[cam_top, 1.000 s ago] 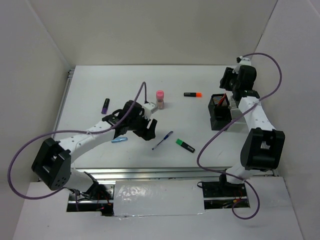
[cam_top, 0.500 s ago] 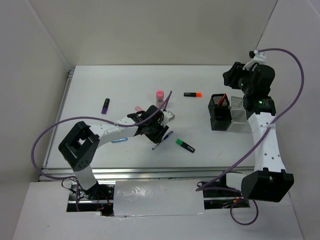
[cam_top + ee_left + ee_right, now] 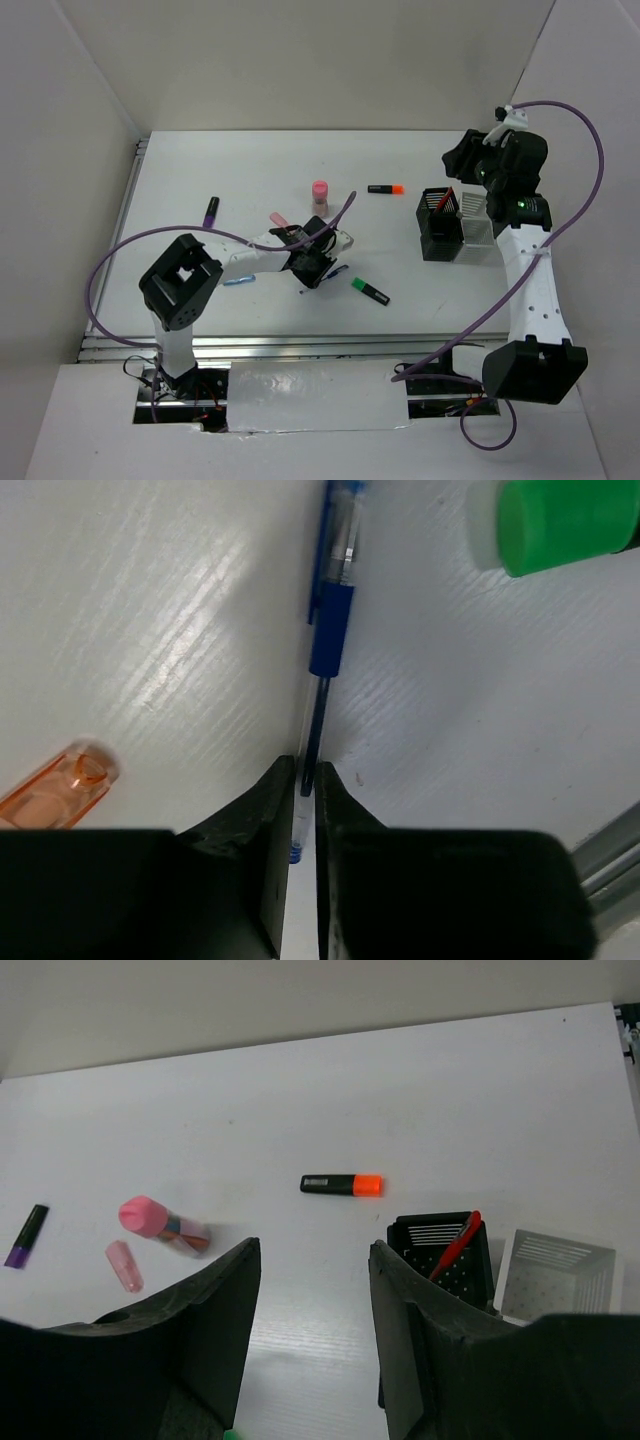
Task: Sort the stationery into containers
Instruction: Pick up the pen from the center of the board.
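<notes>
At the far left of the white table [image 3: 180, 170] lies a purple-and-black highlighter [image 3: 211, 210]. Nearer me, a pale blue cap-like piece [image 3: 237, 281] lies beside my left arm. A translucent pink cap [image 3: 278, 218] lies just behind my left wrist, and a stubby cylinder with a pink cap [image 3: 320, 194] sits farther back.

My left gripper [image 3: 305, 780] is down at the table near its middle with the jaws drawn narrow. Its black fingers [image 3: 268, 810] press on either side of the clear barrel of a blue ballpoint pen [image 3: 330, 630], which lies flat on the table. In my wrist view a translucent orange cap [image 3: 55, 792] lies left of the fingers, apart from them. The green end of a green-and-black highlighter [image 3: 560, 520] lies right of the pen's far end without touching it.

Farther back and to the right lies an orange-and-black highlighter [image 3: 385, 189]. Right of it stands the square black mesh pen cup [image 3: 435, 240], with a red pen [image 3: 443, 200] leaning in it, one end above the rim. Just beside the cup's right wall is the low white-grey perforated tray [image 3: 480, 235], and inside it I see only its dotted floor.

My right gripper [image 3: 312, 1260] hangs above the back of the table, behind the cup and tray. Its fingers [image 3: 215, 1310] are well apart with nothing between them.
</notes>
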Available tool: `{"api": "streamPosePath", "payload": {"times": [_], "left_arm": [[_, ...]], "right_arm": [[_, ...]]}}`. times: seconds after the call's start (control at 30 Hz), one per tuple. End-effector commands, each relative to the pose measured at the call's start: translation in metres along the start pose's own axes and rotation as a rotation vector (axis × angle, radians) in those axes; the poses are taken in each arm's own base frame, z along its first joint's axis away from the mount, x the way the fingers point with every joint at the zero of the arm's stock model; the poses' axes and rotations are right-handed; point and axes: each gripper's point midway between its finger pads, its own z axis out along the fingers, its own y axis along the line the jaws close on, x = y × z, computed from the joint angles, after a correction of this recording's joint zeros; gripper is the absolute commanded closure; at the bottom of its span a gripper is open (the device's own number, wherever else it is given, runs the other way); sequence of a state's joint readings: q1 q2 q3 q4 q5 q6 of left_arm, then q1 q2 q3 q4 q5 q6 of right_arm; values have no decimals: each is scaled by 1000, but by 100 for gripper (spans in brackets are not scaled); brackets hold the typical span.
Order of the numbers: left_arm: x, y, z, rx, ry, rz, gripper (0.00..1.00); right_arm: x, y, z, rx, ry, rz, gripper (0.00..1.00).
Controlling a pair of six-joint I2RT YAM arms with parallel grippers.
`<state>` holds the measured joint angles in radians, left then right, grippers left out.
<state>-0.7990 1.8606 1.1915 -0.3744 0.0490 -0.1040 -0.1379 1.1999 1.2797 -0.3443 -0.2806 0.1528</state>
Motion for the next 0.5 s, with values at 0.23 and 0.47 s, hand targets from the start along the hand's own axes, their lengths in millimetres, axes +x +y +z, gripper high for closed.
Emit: {"api": "streamPosePath", "payload": {"times": [0.23,0.47], "left_arm": [[-42,0,-68,75,-238,-33,100],[-109,-32,-168,249,-579,-42,100]], "right_arm": [[14,49,-17,-176,38,71,44],[59,99,-5,-368,246,291,38]]}}
